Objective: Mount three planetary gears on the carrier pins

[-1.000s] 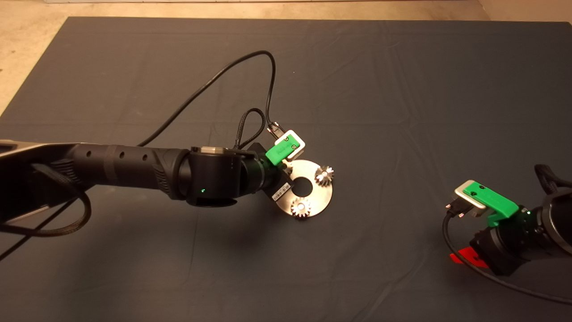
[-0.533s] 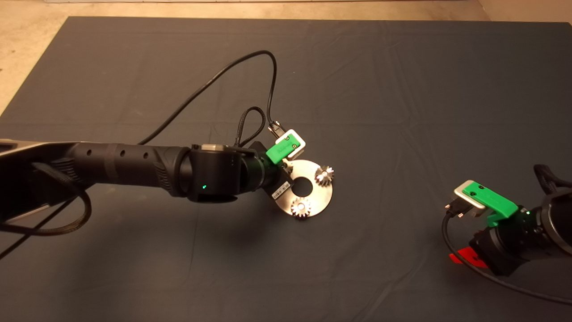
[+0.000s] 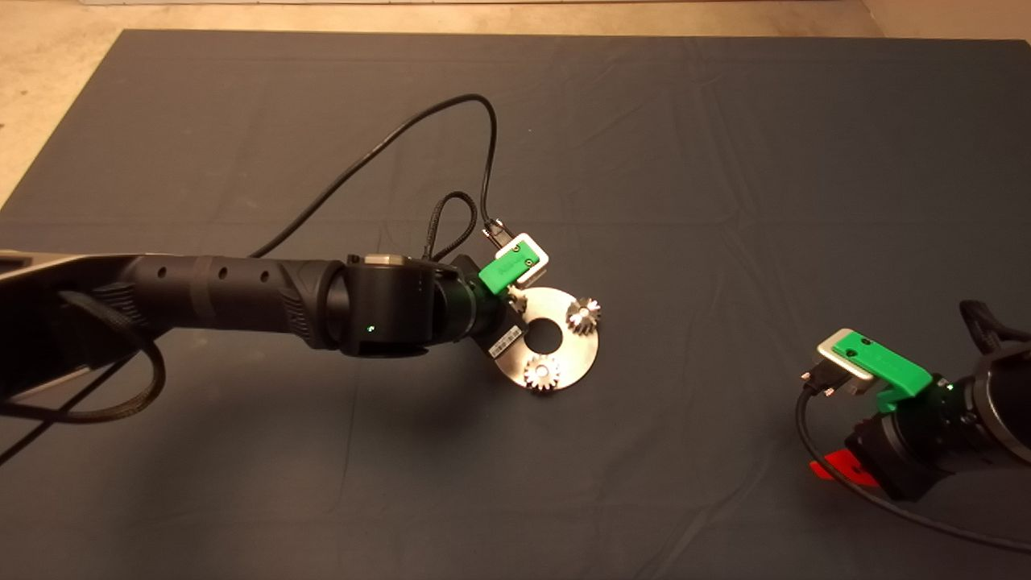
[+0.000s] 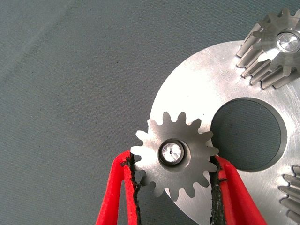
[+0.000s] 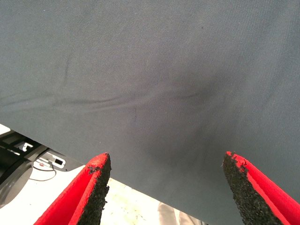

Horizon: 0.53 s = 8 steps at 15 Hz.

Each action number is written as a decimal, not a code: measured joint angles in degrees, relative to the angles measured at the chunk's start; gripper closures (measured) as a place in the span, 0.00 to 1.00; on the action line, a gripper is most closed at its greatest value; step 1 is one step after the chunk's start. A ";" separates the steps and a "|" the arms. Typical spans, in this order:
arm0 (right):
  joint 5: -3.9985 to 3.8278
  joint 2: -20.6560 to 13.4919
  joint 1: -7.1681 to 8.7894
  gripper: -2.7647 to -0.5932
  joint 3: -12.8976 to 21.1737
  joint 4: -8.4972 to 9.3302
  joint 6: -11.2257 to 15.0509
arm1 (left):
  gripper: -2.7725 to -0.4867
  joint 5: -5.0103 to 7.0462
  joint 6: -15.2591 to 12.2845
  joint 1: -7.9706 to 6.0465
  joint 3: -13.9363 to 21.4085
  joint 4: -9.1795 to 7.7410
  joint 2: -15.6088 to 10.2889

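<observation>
Now the left gripper (image 4: 174, 187) sits at the left edge of the shiny round disc (image 3: 580, 350) mid-mat (image 3: 725, 161), its red jaws closed on a silvery toothed gear (image 4: 174, 158) whose bore sits over a bright pin (image 4: 171, 151). Two more gears ride the disc's other pins, one on the right (image 3: 584, 313) and one on the near side (image 3: 542, 373), around the smooth central hole. Well apart at the near right, the right gripper (image 5: 166, 187) hangs over bare grey cloth, jaws wide.
</observation>
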 joint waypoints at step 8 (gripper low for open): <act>0.00 0.00 0.00 0.46 0.00 0.01 0.00 | 0.86 -0.05 0.02 0.00 0.00 -0.09 -0.02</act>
